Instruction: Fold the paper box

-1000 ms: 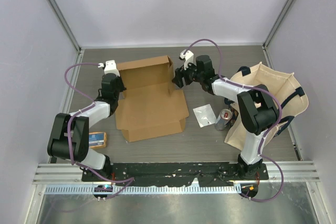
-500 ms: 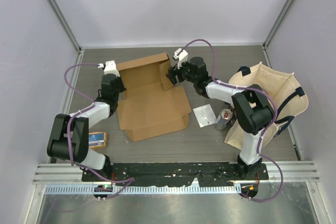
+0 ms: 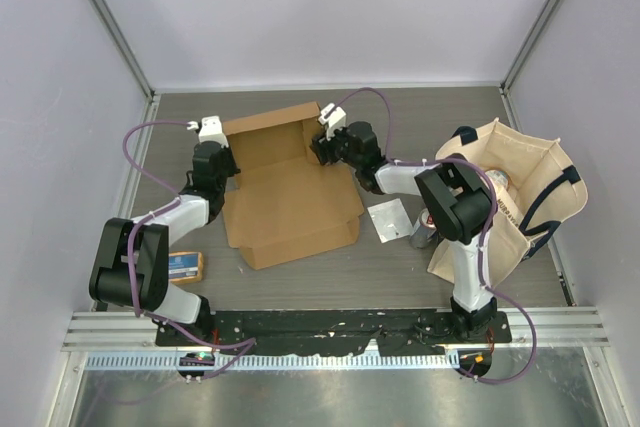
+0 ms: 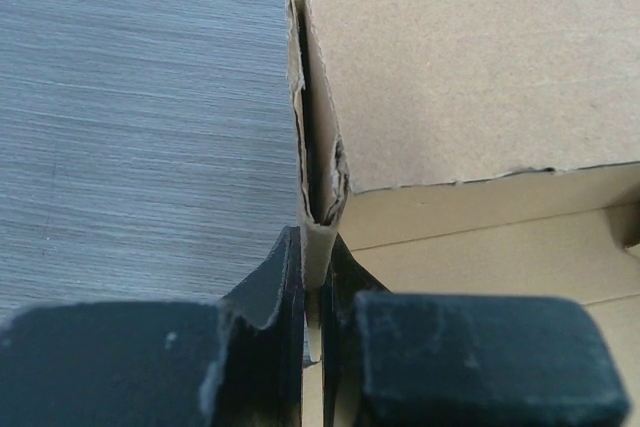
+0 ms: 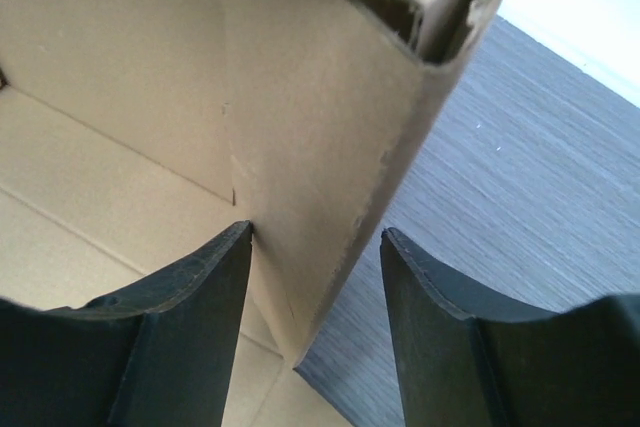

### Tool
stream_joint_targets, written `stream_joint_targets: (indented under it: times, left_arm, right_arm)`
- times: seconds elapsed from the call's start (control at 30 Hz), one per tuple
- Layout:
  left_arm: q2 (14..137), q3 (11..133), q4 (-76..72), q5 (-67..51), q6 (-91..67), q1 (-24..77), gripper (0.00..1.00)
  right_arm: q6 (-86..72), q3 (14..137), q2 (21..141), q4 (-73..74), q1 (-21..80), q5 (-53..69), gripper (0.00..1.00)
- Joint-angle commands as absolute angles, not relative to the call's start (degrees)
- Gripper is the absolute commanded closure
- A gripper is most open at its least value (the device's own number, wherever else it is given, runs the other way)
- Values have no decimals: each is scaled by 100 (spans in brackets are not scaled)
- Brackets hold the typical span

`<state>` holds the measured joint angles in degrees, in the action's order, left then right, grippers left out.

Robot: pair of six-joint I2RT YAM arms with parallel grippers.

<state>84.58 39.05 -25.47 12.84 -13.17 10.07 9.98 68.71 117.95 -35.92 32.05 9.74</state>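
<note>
— Left wrist view: what do the fingers hold?

— The left gripper [image 4: 315, 272] has its black, matte fingers [image 4: 272, 282] pinched nearly together on a thin upright wall of the paper box [image 4: 450, 77]. The wall is doubled brown corrugated card. Its two layers gape slightly at the top, with a ragged, torn-looking edge.

— And the right wrist view?

— The right gripper [image 5: 315, 237] is spread wide. Its dark curved fingers [image 5: 190, 317] straddle a standing corner of the box [image 5: 120, 67]. One finger is inside, against the wall, and the other is outside, clear of the card. The corner's top edge is frayed, and the fluted core shows there. Grey wood-grain table [image 5: 520, 167] lies beyond it.

— Where does the box sit in the top external view?

— The box [image 3: 290, 197] sits left of centre on the table [image 3: 420, 117], between the two grippers. The left gripper [image 3: 228, 162] is at its left wall and the right gripper [image 3: 322, 145] is at its far right corner. The box is a partly formed, shallow, flat-bottomed tray, open upward. A taller panel rises at the far end and a low flap lies at the near end. Its long axis runs from near to far, turned slightly off square.

— What else is there?

— A beige cloth tote bag [image 3: 520, 177] lies at the right. A metal can [image 3: 428, 227] is at the tote's left edge. A white packet [image 3: 388, 217] is between the can and the box. A small orange-and-blue packet [image 3: 185, 267] sits near the left arm.
</note>
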Motion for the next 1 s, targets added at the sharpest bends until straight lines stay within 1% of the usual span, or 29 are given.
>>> stream_joint_targets:
  times: [0.0, 0.03, 0.07, 0.17, 0.2, 0.33, 0.47, 0.5, 0.57, 0.6, 0.63, 0.67, 0.73, 0.77, 0.97]
  left_arm:
    - [8271, 3885, -2725, 1178, -1327, 1037, 100]
    - [8279, 3885, -2725, 1169, -1327, 1037, 100]
    - [8271, 3876, -2733, 1160, -1327, 1037, 100]
    - [8262, 3867, -2751, 1143, -1345, 1037, 100]
    - [8262, 3867, -2751, 1125, -1362, 1028, 100]
    - [8262, 3876, -2742, 1081, -1380, 1028, 100]
    - [8244, 3885, -2751, 1142, -1380, 1063, 100]
    - [8253, 3902, -2707, 1256, -1380, 1081, 100]
    - [8244, 3981, -2628, 1379, -1371, 1168, 100]
    - [8244, 3990, -2611, 1432, -1371, 1186, 100]
    - [8235, 4025, -2610, 1485, -1371, 1195, 100]
    - [8209, 4025, -2610, 1503, -1380, 1213, 100]
    - [8183, 4043, -2558, 1547, -1406, 1230, 100]
    - [8139, 4043, -2532, 1556, -1406, 1257, 100]
    - [8112, 4008, -2540, 1582, -1424, 1318, 100]
  right_arm:
    - [1063, 7189, 11882, -4385, 3313, 396, 43]
    - [1081, 7242, 11900, -4377, 3357, 274, 47]
    - [1098, 7260, 11926, -4386, 3375, 107, 49]
    - [1099, 7330, 11997, -4438, 3463, -245, 62]
    - [1090, 7365, 12014, -4430, 3480, -446, 64]
    - [985, 7383, 12093, -4535, 3577, -869, 64]
    - [897, 7444, 12190, -4658, 3743, -1203, 67]
    - [914, 7540, 12234, -4650, 3814, -1352, 77]
    - [1036, 7733, 12540, -4737, 4059, -2823, 98]
    - [1194, 7978, 12664, -4816, 4391, -3413, 98]
    - [1430, 8067, 12839, -4982, 4542, -4567, 99]
    - [1711, 8129, 13084, -5505, 4657, -5005, 99]
    - [1715, 8209, 13140, -5450, 4807, -5316, 99]
    - [1618, 8226, 13122, -5232, 4816, -5335, 99]
    - [1836, 8253, 13201, -5370, 4852, -5396, 99]
